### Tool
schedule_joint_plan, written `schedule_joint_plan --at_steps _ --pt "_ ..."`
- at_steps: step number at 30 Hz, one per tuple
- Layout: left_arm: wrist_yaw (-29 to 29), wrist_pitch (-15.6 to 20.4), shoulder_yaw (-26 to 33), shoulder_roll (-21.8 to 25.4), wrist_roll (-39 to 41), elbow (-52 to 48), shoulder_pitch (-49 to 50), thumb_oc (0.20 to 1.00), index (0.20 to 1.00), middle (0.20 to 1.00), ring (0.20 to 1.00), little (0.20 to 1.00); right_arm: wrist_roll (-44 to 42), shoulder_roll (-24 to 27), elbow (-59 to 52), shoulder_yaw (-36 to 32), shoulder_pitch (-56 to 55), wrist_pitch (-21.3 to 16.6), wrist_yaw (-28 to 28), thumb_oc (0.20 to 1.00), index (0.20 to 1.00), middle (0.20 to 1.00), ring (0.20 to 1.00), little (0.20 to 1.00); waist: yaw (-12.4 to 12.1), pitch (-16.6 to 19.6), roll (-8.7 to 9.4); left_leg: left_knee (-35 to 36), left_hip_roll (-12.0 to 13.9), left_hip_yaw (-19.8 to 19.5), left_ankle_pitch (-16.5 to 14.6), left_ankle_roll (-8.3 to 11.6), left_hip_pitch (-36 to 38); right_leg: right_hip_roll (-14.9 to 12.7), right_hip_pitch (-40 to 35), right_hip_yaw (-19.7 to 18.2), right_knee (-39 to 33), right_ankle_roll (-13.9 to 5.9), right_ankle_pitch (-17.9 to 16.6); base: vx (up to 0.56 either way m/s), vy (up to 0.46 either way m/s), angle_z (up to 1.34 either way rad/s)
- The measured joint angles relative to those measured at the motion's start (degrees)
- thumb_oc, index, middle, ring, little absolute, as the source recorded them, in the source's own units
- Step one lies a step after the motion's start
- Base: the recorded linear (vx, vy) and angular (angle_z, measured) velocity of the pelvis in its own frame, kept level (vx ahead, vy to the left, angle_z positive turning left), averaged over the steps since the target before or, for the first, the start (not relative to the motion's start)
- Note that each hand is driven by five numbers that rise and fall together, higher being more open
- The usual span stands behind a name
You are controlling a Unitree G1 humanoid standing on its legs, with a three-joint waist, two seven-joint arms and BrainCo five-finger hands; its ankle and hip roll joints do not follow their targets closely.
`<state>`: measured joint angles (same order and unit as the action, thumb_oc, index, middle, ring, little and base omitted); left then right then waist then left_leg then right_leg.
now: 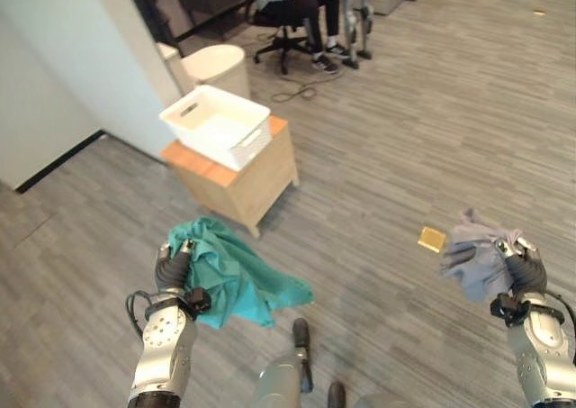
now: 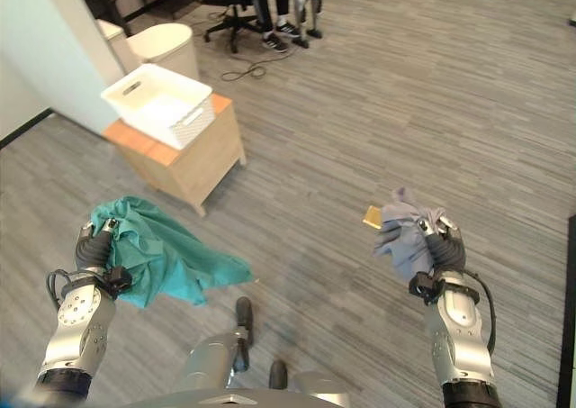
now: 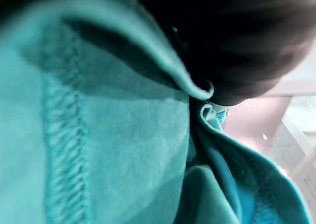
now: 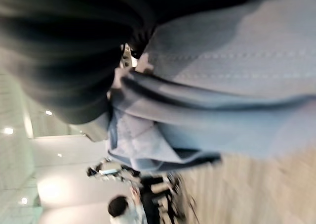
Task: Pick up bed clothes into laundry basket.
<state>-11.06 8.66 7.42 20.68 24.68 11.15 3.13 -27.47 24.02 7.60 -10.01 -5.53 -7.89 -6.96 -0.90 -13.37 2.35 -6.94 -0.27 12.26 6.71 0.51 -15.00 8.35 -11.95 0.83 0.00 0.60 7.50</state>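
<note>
My left hand (image 1: 174,266) is shut on a teal cloth (image 1: 236,273) that hangs from it above the floor; the same teal cloth (image 3: 113,145) presses close against the left wrist camera. My right hand (image 1: 524,266) is shut on a grey-blue cloth (image 1: 475,255), bunched up and held in the air at the right. Folds of that grey-blue cloth (image 4: 217,95) show past the dark cover in the right wrist view. A white laundry basket (image 1: 216,124) stands ahead on a small wooden table (image 1: 243,178), left of centre.
A small yellow square (image 1: 432,239) lies on the wood floor near the right hand. A white wall corner (image 1: 90,75) and a white toilet (image 1: 216,66) stand behind the table. A person sits on an office chair (image 1: 288,21) further back.
</note>
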Motion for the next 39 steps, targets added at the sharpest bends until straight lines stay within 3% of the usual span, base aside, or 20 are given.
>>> schedule_joint_plan --at_steps 1,2,3,5,7,9,10,12,13,16,17,19,20,22,25,26,28,30,31,39 --pt "0.0 0.0 0.3 0.0 0.0 0.0 0.3 0.200 0.200 0.200 0.200 0.200 0.1 -0.8 0.0 -0.6 0.0 0.1 0.1 0.200 0.200 0.200 0.200 0.200 -0.2 0.1 1.39 -2.1 -1.7 1.7 -0.9 -1.72 0.6 -1.0 -1.6 -2.0 0.0 -2.30 1.5 0.26 0.134 -0.72" --pt "-0.1 -0.1 0.3 -0.4 0.0 0.3 0.6 0.200 0.200 0.200 0.200 0.200 0.2 -1.1 0.0 -0.9 -0.7 0.1 -0.2 0.200 0.200 0.200 0.200 0.200 -0.1 0.7 1.53 -1.2 -1.8 2.4 -0.9 -4.01 1.6 -0.6 -2.1 -2.9 1.8 -2.25 1.9 0.31 0.155 -0.65" --pt "0.1 -0.1 -0.8 -0.1 -0.1 0.3 1.5 0.200 0.200 0.200 0.200 0.200 0.5 0.1 -0.4 -0.8 -2.0 -0.1 -0.2 0.200 0.200 0.200 0.200 0.200 1.1 2.5 -1.43 1.9 -1.3 2.5 1.1 -9.95 4.9 3.7 0.5 -2.5 10.8 -3.12 2.5 0.37 0.192 -0.47" --pt "-0.3 0.0 -0.7 1.9 0.0 0.8 0.0 0.200 0.200 0.200 0.200 0.200 0.6 -2.0 -0.5 0.1 -2.2 0.1 -0.2 0.200 0.200 0.200 0.200 0.200 2.1 2.6 0.15 5.0 -0.5 3.2 -2.3 -12.17 8.8 3.5 8.3 -1.2 28.8 -5.78 4.3 0.25 0.138 -0.35" --pt "-0.4 -0.1 -0.8 2.0 -0.1 0.6 -1.1 0.200 0.200 0.200 0.200 0.200 1.7 -1.5 -4.0 -0.7 -3.3 0.2 -0.2 0.200 0.200 0.200 0.200 0.200 3.6 2.6 0.82 7.8 -2.4 2.4 -3.4 -13.32 13.6 -5.8 17.3 1.2 45.3 -6.06 7.3 0.28 0.169 -0.24" --pt "-0.5 -0.1 -0.2 1.9 -0.1 0.6 -1.6 0.200 0.200 0.200 0.200 0.200 2.9 -1.3 -6.4 -1.4 -3.4 0.2 -0.4 0.200 0.200 0.200 0.200 0.200 4.1 2.5 0.63 8.2 -3.4 2.5 -3.7 -11.77 16.5 -12.7 19.8 2.6 49.1 -6.14 7.3 0.19 0.094 0.14" --pt "-0.6 0.0 0.0 2.0 -0.1 0.6 -2.7 0.200 0.200 0.200 0.200 0.200 3.0 -1.3 -6.9 -1.4 -3.6 -0.1 -0.4 0.200 0.200 0.200 0.200 0.200 4.1 2.4 0.26 7.2 -3.0 0.9 -4.1 -11.93 17.8 -14.9 20.0 0.0 46.2 -7.35 6.5 0.40 0.142 0.43" --pt "-1.4 0.1 1.2 2.2 -0.1 -0.4 -4.4 0.200 0.200 0.200 0.200 0.200 3.9 -1.2 -9.3 -1.5 -3.2 -0.1 -0.1 0.200 0.200 0.200 0.200 0.200 4.1 1.7 -0.78 6.9 -1.4 -2.1 -5.9 -12.79 18.7 -14.3 22.2 -2.0 42.9 -9.49 5.2 0.37 0.060 0.55" --pt "-2.1 0.2 2.1 2.0 0.0 -0.9 -4.5 0.200 0.200 0.200 0.200 0.200 3.9 -1.5 -12.0 -1.4 -2.4 -0.5 0.4 0.200 0.200 0.200 0.200 0.200 4.1 0.7 -1.64 7.3 -0.4 -4.1 -6.2 -9.86 19.3 -13.1 23.6 -3.3 40.2 -9.43 5.2 0.17 -0.015 0.47" --pt "-2.2 0.2 1.7 1.2 0.0 -0.9 -4.7 0.200 0.200 0.200 0.200 0.200 3.6 0.0 -14.0 0.1 0.3 -1.1 3.4 0.200 0.200 0.200 0.200 0.200 5.3 -0.1 -2.95 7.8 1.1 -11.2 -8.1 -9.16 19.7 -9.1 25.4 -8.2 25.5 -6.17 2.7 0.31 -0.086 0.84" --pt "-2.2 0.2 1.3 0.8 0.0 -0.6 -4.8 0.200 0.200 0.200 0.200 0.200 3.6 0.5 -13.9 0.6 0.8 -1.2 3.8 0.200 0.200 0.200 0.200 0.200 5.6 -0.2 -3.00 7.6 1.6 -11.6 -7.7 -8.46 19.6 -8.4 25.0 -9.8 20.6 -6.62 1.5 0.27 -0.113 0.93" --pt "-1.9 0.4 -0.4 1.0 0.1 0.7 -5.2 0.200 0.200 0.200 0.200 0.200 3.6 2.5 -14.0 3.4 0.8 -1.2 5.0 0.200 0.200 0.200 0.200 0.200 6.3 0.2 -0.83 6.7 1.0 -17.0 -8.7 -3.55 20.0 -8.9 20.2 -16.7 3.5 -7.93 -4.6 0.19 -0.176 1.40" --pt "-1.7 0.5 -0.5 1.3 0.1 0.7 -4.6 0.200 0.200 0.200 0.200 0.200 3.6 2.3 -13.9 4.3 0.8 -1.3 5.9 0.200 0.200 0.200 0.200 0.200 6.4 0.4 1.42 6.6 -0.4 -20.0 -9.2 -1.75 20.4 -10.1 18.8 -16.2 3.9 -8.50 -8.5 0.07 -0.161 1.50" --pt "-1.6 0.7 -1.9 0.7 0.1 -0.1 -3.4 0.200 0.200 0.200 0.200 0.200 3.5 2.6 -13.4 6.6 1.0 -0.9 6.4 0.200 0.200 0.200 0.200 0.200 6.8 0.7 1.64 5.1 0.3 -21.9 -10.3 0.10 20.3 -8.9 19.6 -15.2 6.8 -7.31 -10.4 0.03 -0.220 1.16" --pt "-0.9 0.8 -3.4 -1.2 0.2 -0.8 -1.6 0.200 0.200 0.200 0.200 0.200 1.8 3.8 -12.1 9.6 2.9 -0.2 8.0 0.200 0.200 0.200 0.200 0.200 3.8 0.6 -1.39 2.0 4.5 -21.1 -9.8 0.69 15.6 -6.6 19.6 -8.5 7.2 -4.21 -10.7 0.04 -0.198 0.95" --pt "-0.5 0.8 -4.6 -1.3 1.2 -0.9 -1.9 0.200 0.200 0.200 0.200 0.200 1.3 4.3 -10.5 10.1 3.3 0.0 8.5 0.200 0.200 0.200 0.200 0.200 3.9 0.4 -1.08 0.5 4.5 -20.4 -10.1 1.11 14.6 -7.0 19.6 -6.0 6.8 -3.68 -10.5 -0.03 -0.092 1.52" --pt "0.3 0.7 -6.9 -1.4 2.2 -0.6 -2.1 0.200 0.200 0.200 0.200 0.200 0.4 4.2 -8.5 10.6 3.2 0.3 8.8 0.200 0.200 0.200 0.200 0.200 4.4 0.0 -1.01 -0.7 4.8 -16.4 -8.1 1.17 12.2 -8.4 19.0 -0.9 6.4 -1.09 -10.3 -0.05 -0.017 1.45" --pt "0.5 0.7 -7.9 -1.4 2.2 -0.6 -2.2 0.200 0.200 0.200 0.200 0.200 0.4 4.2 -8.4 11.1 3.0 0.7 8.9 0.200 0.200 0.200 0.200 0.200 5.0 -0.3 -0.75 -0.9 5.3 -7.3 -8.5 1.22 11.2 -10.2 19.7 2.4 5.9 -0.74 -10.3 -0.06 0.006 1.13" --pt "0.6 0.7 -8.2 -1.4 2.3 -0.5 -2.5 0.200 0.200 0.200 0.200 0.200 0.4 4.1 -8.5 11.1 3.0 0.9 8.9 0.200 0.200 0.200 0.200 0.200 5.4 -0.3 -0.91 -0.3 5.9 -3.2 -8.4 1.34 11.5 -10.4 19.7 3.2 5.2 -0.59 -10.4 -0.01 0.001 0.75" --pt "1.5 0.0 -8.8 -2.0 2.1 -0.3 -1.8 0.200 0.200 0.200 0.200 0.200 0.5 -0.4 -6.5 18.1 -0.1 3.2 10.4 0.200 0.200 0.200 0.200 0.200 5.3 -1.7 -3.06 10.7 3.7 -1.3 -6.3 1.45 18.0 -10.3 17.8 -0.9 -2.2 -4.49 -13.3 0.02 0.059 -0.13"
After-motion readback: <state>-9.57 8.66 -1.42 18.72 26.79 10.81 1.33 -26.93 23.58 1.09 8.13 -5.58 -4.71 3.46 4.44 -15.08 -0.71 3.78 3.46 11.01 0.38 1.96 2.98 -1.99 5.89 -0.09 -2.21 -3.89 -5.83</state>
